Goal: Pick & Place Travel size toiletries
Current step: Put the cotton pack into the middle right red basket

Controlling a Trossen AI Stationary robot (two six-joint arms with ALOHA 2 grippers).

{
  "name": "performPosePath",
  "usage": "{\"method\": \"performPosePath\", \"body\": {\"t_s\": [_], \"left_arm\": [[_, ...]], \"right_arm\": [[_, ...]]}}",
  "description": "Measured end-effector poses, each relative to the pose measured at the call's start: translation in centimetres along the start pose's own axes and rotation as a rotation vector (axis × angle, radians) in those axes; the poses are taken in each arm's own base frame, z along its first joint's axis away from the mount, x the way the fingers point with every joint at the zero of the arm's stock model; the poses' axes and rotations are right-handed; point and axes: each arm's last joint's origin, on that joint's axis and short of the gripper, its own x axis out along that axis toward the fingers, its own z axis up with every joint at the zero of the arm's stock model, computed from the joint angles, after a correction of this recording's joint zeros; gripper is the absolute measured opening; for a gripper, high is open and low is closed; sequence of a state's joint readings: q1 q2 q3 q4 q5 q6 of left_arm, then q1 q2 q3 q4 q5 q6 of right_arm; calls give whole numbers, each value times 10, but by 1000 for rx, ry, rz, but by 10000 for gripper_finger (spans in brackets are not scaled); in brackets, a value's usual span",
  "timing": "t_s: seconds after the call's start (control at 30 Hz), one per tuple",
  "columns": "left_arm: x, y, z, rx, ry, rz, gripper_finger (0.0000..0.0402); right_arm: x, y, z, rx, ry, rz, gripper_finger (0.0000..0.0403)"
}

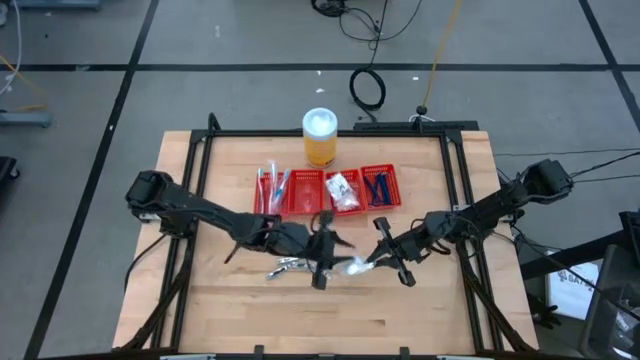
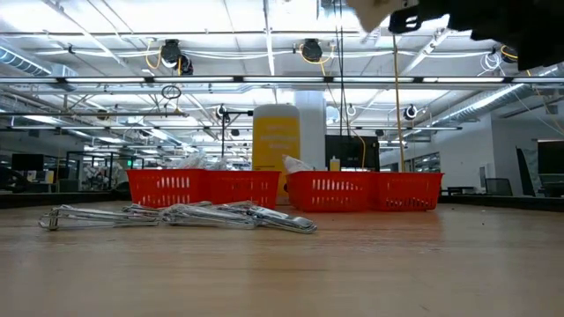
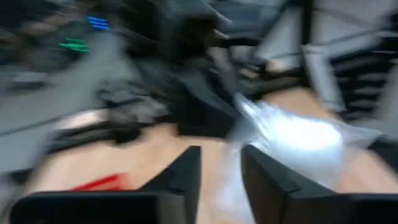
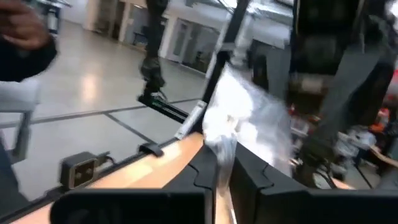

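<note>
A white crinkly packet (image 1: 355, 266) hangs above the table's middle between my two grippers. My right gripper (image 1: 372, 258) is shut on it. My left gripper (image 1: 338, 258) faces it from the table's left, its fingers apart, and the packet's near end (image 3: 227, 186) shows in the gap between them. Silvery tubes (image 1: 285, 268) lie flat on the wood under my left arm. The red tray (image 1: 325, 190) behind them holds sticks (image 1: 272, 185), a packet (image 1: 342, 190) and dark blue razors (image 1: 378, 188). My right gripper pinches an edge of the packet (image 4: 224, 144) between its two fingers, coming roughly level from the table's right. The packet stands out beyond the fingertips, lifted clear of the table. My left gripper: whether its parted fingers (image 3: 186, 180) touch the packet, I cannot tell.
An orange jar with a white lid (image 1: 320, 135) stands behind the tray at the far edge. Bare wood lies toward the near edge and at both sides. A black frame (image 1: 455, 200) runs around the tabletop.
</note>
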State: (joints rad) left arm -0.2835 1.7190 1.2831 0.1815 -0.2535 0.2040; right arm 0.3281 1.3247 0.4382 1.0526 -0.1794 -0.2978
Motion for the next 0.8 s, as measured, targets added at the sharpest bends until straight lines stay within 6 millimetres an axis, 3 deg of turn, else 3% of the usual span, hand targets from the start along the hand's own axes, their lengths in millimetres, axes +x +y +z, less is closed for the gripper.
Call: {"method": "performPosePath", "body": {"t_s": [0.17,0.27,0.4,0.5,0.67,0.8], "left_arm": [[-32,10,26,-7,6,325,181],[-47,8,30,-32,60,450,207],[-55,6,16,-50,190,591,222],[-59,10,2,-84,276,727,222],[-65,14,-24,-209,391,796,211],[-72,18,-33,-282,432,845,195]], "right_arm": [[-2,-4,-16,82,134,14,13],[-4,-10,-21,106,183,-20,7],[-8,-19,-30,100,283,-157,4],[-12,-35,-31,-16,337,-392,7],[-30,-68,-40,-198,531,-734,8],[-44,-90,-48,-194,574,-787,9]]}}
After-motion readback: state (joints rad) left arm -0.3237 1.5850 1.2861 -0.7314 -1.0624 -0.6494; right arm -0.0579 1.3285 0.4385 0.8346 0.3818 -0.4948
